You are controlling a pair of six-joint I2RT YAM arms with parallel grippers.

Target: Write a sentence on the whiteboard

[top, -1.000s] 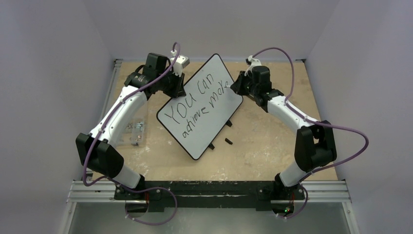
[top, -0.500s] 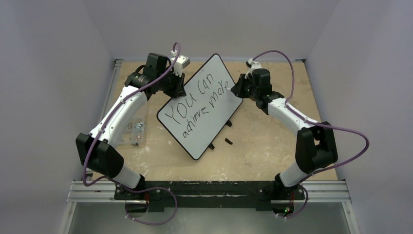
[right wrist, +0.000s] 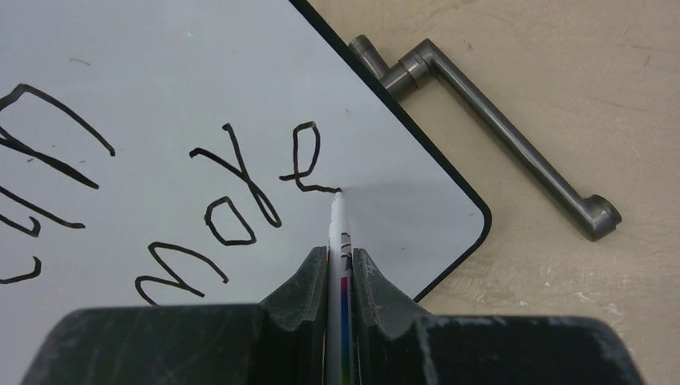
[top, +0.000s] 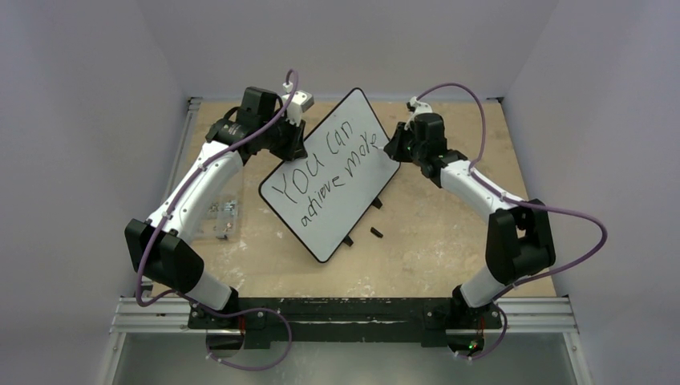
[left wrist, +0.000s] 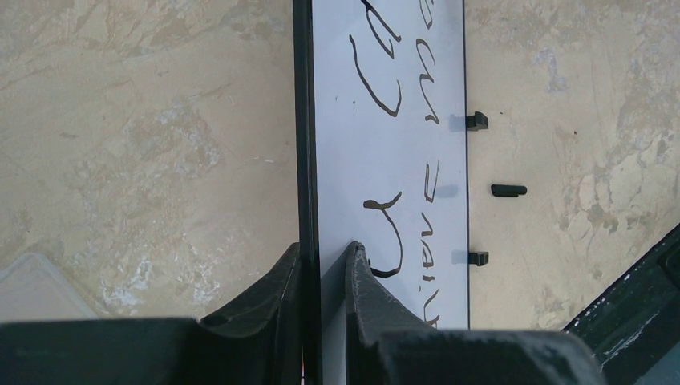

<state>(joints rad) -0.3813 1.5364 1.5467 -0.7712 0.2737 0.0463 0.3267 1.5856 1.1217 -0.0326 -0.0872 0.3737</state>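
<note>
From above, your board (top: 329, 180) lies slanted on the table (top: 449, 241) between both arms, its long axis running near-left to far-right. The sentence (top: 321, 172) reads "You can achieve more".

Left wrist: your left gripper (left wrist: 322, 250) is clenched on the board's long edge.

Right wrist: your right gripper (right wrist: 338, 255) grasps a pen (right wrist: 337, 220). Its tip touches the final "e" tail straight ahead of the jaws, near the board's corner. The lettering looks complete, so lifting off seems next.
</note>
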